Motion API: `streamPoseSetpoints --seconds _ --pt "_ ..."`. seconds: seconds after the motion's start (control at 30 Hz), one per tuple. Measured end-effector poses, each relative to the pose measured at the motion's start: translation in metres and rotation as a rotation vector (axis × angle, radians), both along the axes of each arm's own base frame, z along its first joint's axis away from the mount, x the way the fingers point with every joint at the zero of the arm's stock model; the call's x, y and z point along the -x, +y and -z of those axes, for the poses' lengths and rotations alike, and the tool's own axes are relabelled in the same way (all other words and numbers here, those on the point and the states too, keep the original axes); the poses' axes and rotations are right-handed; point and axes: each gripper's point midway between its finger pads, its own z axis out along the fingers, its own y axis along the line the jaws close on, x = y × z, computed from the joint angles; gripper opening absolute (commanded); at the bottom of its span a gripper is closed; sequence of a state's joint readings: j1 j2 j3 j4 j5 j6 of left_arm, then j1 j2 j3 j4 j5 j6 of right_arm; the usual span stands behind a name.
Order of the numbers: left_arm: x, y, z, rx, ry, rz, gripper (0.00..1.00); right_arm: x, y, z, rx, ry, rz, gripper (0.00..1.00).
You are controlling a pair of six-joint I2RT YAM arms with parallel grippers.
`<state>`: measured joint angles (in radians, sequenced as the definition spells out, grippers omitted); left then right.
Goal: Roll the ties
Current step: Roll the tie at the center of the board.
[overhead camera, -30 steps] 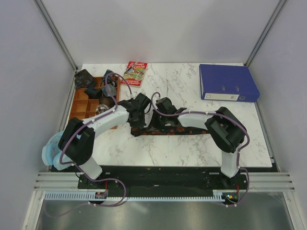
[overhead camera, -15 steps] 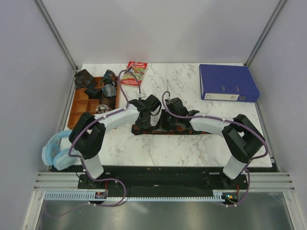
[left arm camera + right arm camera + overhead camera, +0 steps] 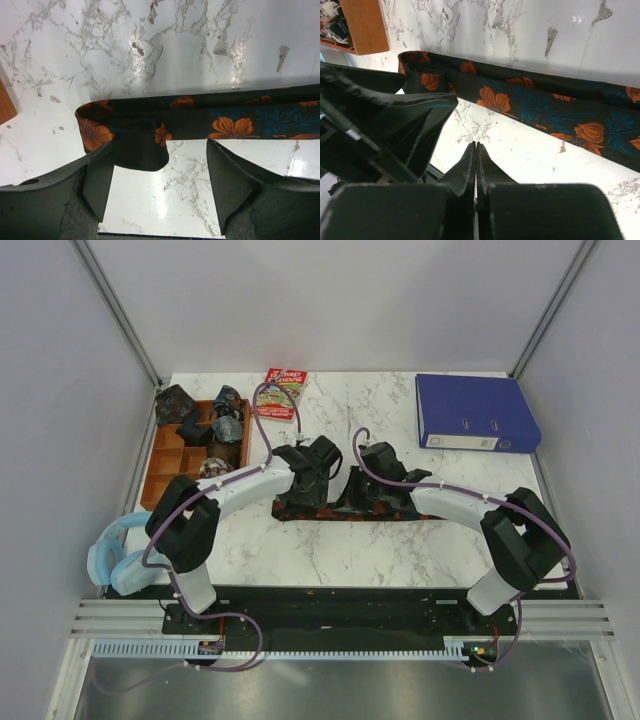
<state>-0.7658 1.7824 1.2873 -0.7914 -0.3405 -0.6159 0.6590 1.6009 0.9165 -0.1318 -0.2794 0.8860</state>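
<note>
A long black tie (image 3: 330,509) with orange flowers lies straight across the marble table. In the left wrist view its left end (image 3: 97,127) is folded over, with a loose flap (image 3: 142,152) lying beside my left finger. My left gripper (image 3: 160,180) (image 3: 320,476) stands open just over this folded end, gripping nothing. My right gripper (image 3: 476,155) (image 3: 368,480) is shut and empty, hovering just short of the tie (image 3: 545,107), close to the right of the left gripper. Small dark tie bundles (image 3: 226,428) sit in the wooden tray.
A wooden compartment tray (image 3: 168,462) stands at the left edge of the table, its corner (image 3: 367,25) showing in the right wrist view. A red-and-green booklet (image 3: 283,392) lies at the back and a blue binder (image 3: 474,412) at the back right. Pale blue headphones (image 3: 110,560) rest by the left base.
My left gripper has opened and let go of the tie's folded end. Both grippers have shifted to the right along the tie, and the right arm's elbow has swung outward.
</note>
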Motion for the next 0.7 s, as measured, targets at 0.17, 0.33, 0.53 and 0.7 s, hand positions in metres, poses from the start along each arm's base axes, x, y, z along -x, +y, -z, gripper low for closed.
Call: streamPoseSetpoints --seconds 0.17,0.33,0.53,0.7 --pt "0.001 0.003 -0.031 0.044 -0.055 -0.002 0.75 0.002 -0.003 0.002 0.02 0.012 -0.003 0.0" --pt "0.007 0.015 -0.067 0.096 -0.137 -0.016 0.73 -0.008 0.006 -0.015 0.008 -0.016 -0.005 0.01" --pt "0.021 0.048 -0.062 0.105 -0.132 -0.073 0.68 -0.013 0.04 -0.034 -0.022 -0.055 -0.057 0.0" --pt "0.035 0.088 -0.036 0.142 -0.101 -0.171 0.67 -0.012 0.079 -0.037 -0.038 -0.064 -0.123 0.0"
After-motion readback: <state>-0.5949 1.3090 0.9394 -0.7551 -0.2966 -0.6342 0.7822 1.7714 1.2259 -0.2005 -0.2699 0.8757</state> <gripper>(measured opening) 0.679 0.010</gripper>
